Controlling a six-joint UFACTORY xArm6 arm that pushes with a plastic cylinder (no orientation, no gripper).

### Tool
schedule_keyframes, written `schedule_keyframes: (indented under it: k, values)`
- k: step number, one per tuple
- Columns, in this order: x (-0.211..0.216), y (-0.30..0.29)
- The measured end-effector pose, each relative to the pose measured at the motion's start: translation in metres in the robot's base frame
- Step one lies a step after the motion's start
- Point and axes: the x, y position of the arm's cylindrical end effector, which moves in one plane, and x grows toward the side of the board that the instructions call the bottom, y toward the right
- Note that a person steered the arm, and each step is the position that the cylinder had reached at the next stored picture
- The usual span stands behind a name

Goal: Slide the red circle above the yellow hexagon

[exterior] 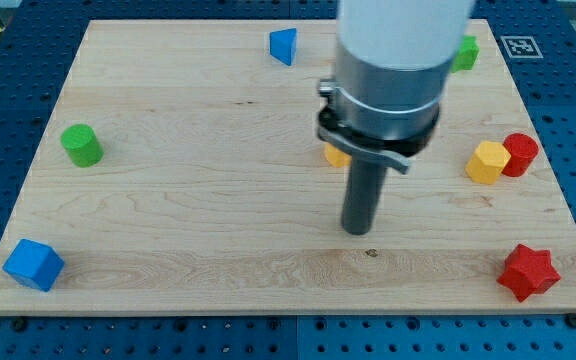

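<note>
- wooden surface [168, 200], blue pegboard around.
- red circle [520, 153] touching yellow hexagon [487, 162] at its right, near right edge.
- no pincer: bare tip [357, 229] mid-board, well apart.
- best approached from the right, nudging up-left gently.

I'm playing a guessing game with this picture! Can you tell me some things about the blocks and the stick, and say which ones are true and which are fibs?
1. The red circle touches the yellow hexagon. True.
2. My tip is pushing the red circle. False: my tip is near the middle of the board, well to the view's left of that block and apart from it.
3. The red star sits near the view's bottom right corner. True.
4. The blue cube is at the view's top. False: it is at the view's bottom left.
5. The green cylinder is next to the red star. False: it stands alone at the view's left.
</note>
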Motion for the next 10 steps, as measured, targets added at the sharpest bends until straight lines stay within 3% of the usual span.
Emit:
schedule_keyframes:
  k: [6,10]
  values:
    - [-0.004,0.167]
    - [-0.104,0.189]
